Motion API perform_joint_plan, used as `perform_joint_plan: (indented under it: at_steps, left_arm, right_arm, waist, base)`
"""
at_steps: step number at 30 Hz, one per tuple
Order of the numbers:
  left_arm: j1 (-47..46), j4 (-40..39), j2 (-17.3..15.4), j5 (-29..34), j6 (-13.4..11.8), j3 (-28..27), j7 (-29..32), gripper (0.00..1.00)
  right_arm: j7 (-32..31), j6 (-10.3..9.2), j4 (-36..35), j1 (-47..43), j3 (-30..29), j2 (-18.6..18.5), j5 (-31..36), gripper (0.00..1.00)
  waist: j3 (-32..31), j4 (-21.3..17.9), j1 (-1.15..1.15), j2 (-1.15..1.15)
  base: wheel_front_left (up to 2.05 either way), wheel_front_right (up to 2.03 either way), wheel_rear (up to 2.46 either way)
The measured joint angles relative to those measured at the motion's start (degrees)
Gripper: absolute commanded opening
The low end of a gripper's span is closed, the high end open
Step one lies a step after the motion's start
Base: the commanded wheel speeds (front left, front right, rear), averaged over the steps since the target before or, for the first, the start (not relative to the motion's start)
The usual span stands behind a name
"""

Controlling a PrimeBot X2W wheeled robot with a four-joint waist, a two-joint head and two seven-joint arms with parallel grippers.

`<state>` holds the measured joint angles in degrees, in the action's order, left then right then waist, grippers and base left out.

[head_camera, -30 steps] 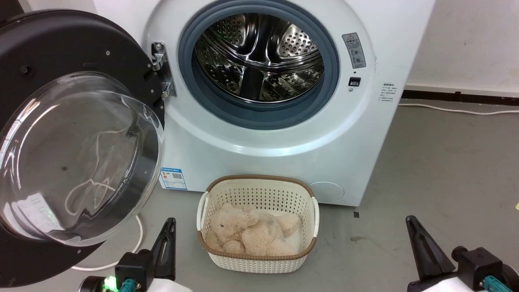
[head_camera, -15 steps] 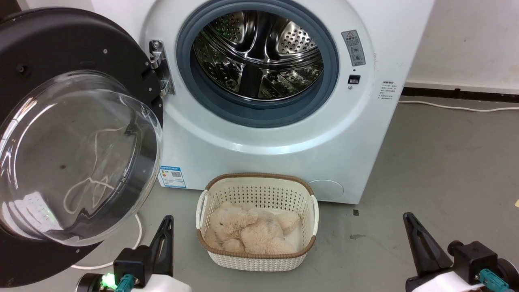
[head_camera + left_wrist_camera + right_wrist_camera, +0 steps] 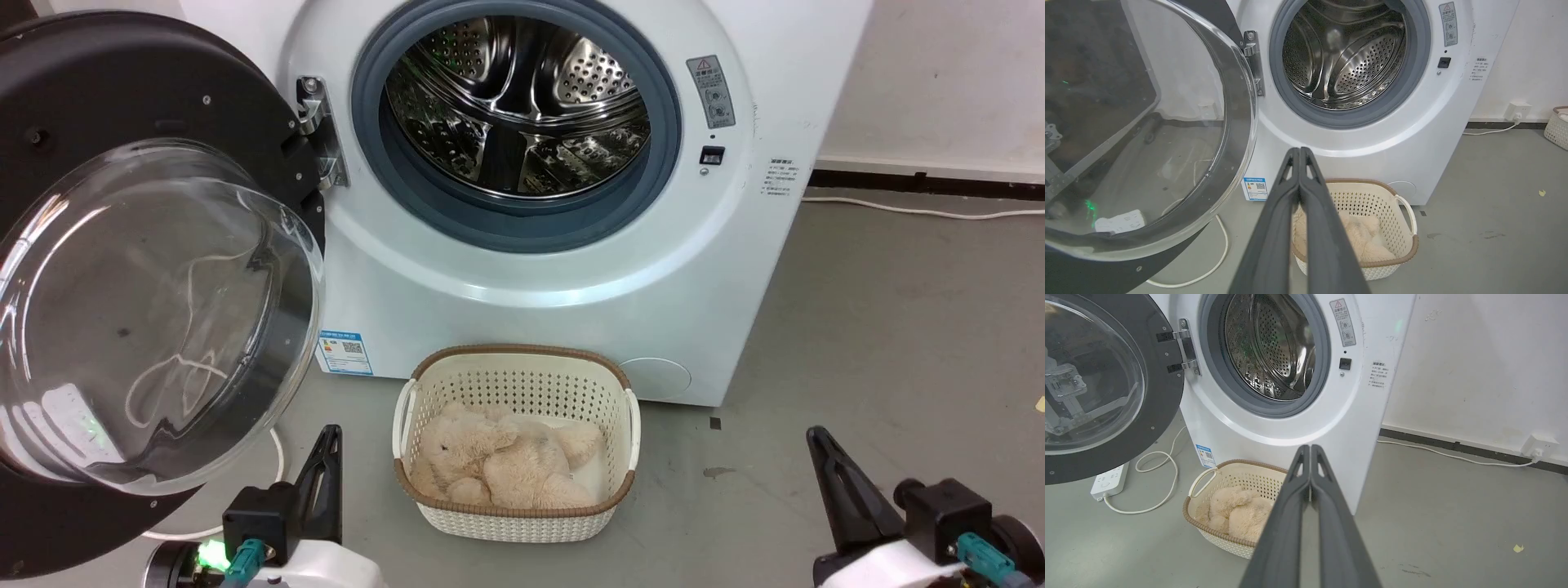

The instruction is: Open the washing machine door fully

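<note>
The glossy black door (image 3: 147, 286), clear glass bowl bulging from its centre, is hanging wide open left of the drum (image 3: 514, 98), on its metal hinge (image 3: 314, 131); left tool (image 3: 1299, 152) and right tool (image 3: 1309, 448) are sitting closed

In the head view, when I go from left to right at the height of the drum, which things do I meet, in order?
washing machine door → metal hinge → steel drum opening → grey warning label → small printed sticker → white wall
</note>
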<state>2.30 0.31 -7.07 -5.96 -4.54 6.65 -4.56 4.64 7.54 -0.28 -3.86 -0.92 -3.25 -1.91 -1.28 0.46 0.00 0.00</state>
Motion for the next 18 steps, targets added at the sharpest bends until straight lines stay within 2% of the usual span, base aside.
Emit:
perform_joint_plan:
  at_steps: [18]
  left_arm:
    - [-0.4, -0.1, 2.2, 2.9, 2.2, -3.2, 2.2, 0.00]
  right_arm:
    - [-2.2, 0.00, 0.1, 1.9, 0.4, 0.0, 0.9, 0.00]
  waist:
    - [0.7, -0.2, 0.00, 0.00]
  base:
    - [0.00, 0.00, 0.00]
